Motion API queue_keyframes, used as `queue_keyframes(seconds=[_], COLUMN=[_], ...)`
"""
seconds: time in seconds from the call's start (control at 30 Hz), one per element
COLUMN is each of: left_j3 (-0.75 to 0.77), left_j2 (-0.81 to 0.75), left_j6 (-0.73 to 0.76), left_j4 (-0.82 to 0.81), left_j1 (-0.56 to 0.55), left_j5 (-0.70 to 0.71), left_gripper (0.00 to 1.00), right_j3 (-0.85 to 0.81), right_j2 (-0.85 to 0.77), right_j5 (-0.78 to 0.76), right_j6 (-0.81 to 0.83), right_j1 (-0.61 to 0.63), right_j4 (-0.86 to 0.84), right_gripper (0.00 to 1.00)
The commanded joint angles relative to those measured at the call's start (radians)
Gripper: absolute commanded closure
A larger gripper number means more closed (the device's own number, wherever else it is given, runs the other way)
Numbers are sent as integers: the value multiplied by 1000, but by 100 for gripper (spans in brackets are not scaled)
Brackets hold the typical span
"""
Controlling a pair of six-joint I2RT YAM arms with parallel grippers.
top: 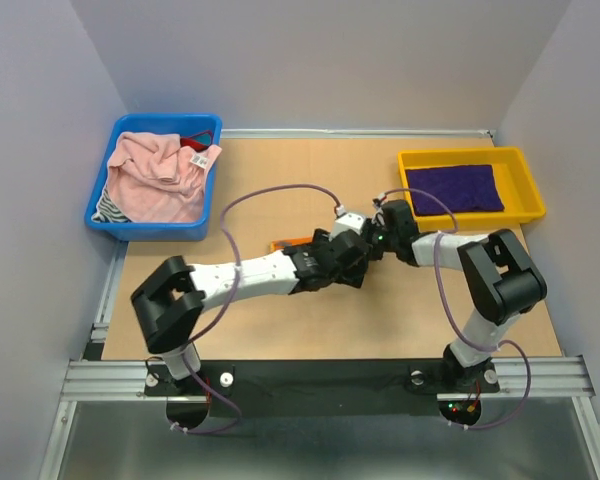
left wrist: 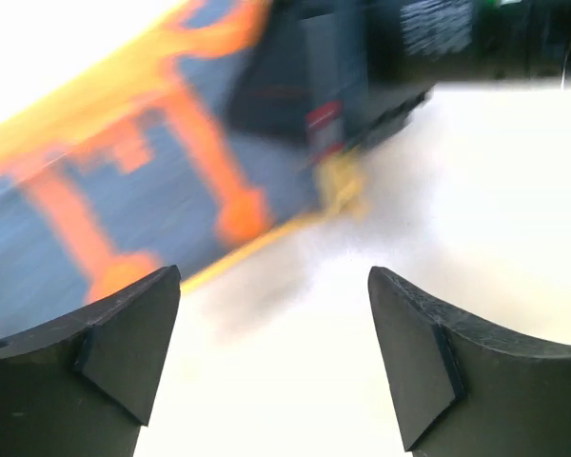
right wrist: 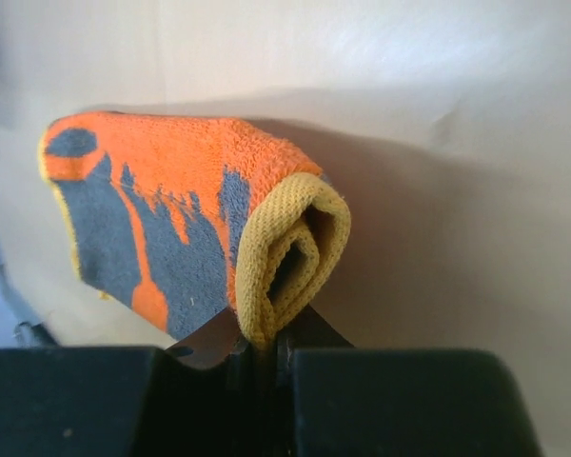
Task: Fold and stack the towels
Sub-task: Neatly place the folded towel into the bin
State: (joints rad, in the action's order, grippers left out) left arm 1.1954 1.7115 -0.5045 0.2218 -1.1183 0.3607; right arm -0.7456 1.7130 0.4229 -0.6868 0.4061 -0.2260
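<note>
Right wrist view: right tool [right wrist: 264,345] pinches the grey-and-orange towel [right wrist: 171,209] at its folded end; left wrist view: left tool [left wrist: 274,324] gapes wide, towel ahead-left of it

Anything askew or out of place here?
The pale pink cloth towel lies crumpled and unfolded in the blue plastic bin, while the dark purple towel lies flat in the yellow tray. Nothing looks spilled or damaged.

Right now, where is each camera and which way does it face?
Top external: above and behind the bases, looking down on the table; left arm, right arm show.
Left wrist: on the left arm, looking past the open left gripper at the grey-and-orange towel.
Right wrist: on the right arm, facing that towel, right gripper shut on it.
Shared: both wrists see it.
</note>
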Motion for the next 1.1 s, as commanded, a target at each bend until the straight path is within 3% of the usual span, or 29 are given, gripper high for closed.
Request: queue_keyframes(seconds=[0.0, 0.23, 0.4, 0.7, 1.07], left_j3=[-51, -135, -294, -352, -384], left_j2=[-222, -513, -624, -581, -587], left_j6=[26, 182, 261, 287, 268], left_j4=[25, 48, -67, -87, -139], left_j1=[99, 394, 538, 597, 617], left_j5=[-11, -29, 6, 36, 130], left_gripper=[6, 3, 3, 4, 4], right_j3=[-152, -466, -697, -932, -1092], right_j2=[-26, 19, 75, 166, 310], right_j5=[-16, -160, -222, -407, -519], right_j6=[272, 595, 792, 1079, 1257], right_j1=[-107, -205, -323, -401, -500], right_j4=[265, 559, 744, 812, 812], right_gripper=[100, 99, 99, 100, 100])
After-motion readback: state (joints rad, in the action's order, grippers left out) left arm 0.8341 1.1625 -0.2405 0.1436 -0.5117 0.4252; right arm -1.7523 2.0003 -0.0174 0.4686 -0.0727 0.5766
